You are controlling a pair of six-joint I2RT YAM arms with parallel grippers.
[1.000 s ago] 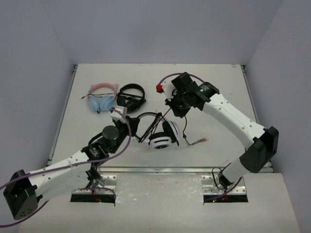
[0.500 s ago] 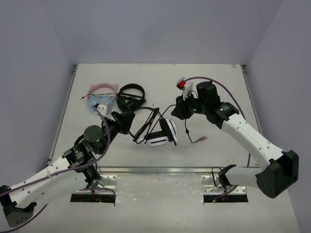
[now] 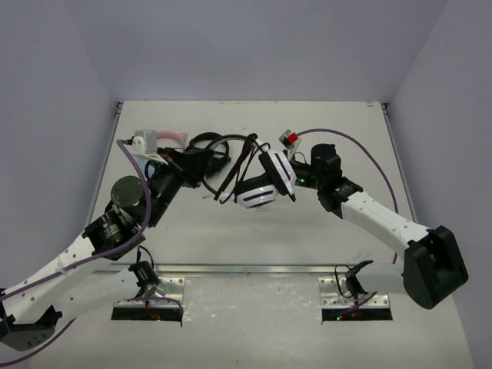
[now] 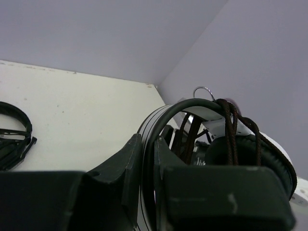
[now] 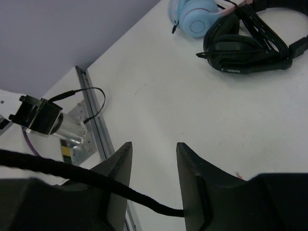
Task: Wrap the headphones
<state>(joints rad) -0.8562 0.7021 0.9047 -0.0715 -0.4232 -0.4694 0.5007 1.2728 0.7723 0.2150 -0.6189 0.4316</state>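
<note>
So far, cable (image 4: 232, 134) circles the headphones (image 3: 257, 196) band (image 4: 192, 103) several times; my left pincer (image 4: 148, 144) clamps that band, my right pincer (image 5: 154, 149) gapes around the unwound tail.

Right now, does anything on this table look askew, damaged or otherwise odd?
The headphones are held up tilted, their band clamped in the left pincer. Their cable loops unevenly over the band. Nothing looks spilled or broken.
</note>
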